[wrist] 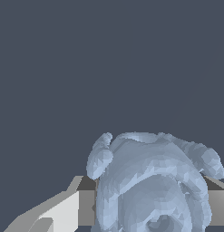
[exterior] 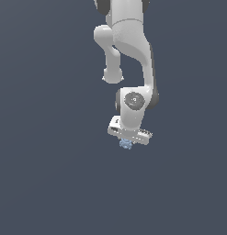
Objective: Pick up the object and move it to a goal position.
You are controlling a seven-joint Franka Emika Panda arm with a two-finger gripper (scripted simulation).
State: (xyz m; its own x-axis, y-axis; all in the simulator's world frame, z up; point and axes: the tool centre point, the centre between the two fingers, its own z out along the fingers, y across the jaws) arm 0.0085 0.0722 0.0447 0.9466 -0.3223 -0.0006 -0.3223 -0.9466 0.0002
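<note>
White Panda arm (exterior: 128, 50) hangs down from the top of the exterior view, wrist bent, white gripper bar (exterior: 130, 132) tilted, lower toward the exterior view's right. Gripper (exterior: 127, 143) points down with the object (exterior: 126, 144) right under the bar, touching it, much smaller than the bar. Object is pale blue, lumpy, roundish. In the exterior view the fingers are too small to make out. Wrist view is clearer: object (wrist: 152, 186) fills the space between the two grey fingers (wrist: 86, 206), one pad pressed to each side of it, so the gripper (wrist: 152, 206) is closed on the object and gripping it. Bumpy lobes stick out past the pads on both sides. Background is flat dark blue-grey in both views, no visible surface edge, so I cannot tell whether the object is lifted or resting on anything.
</note>
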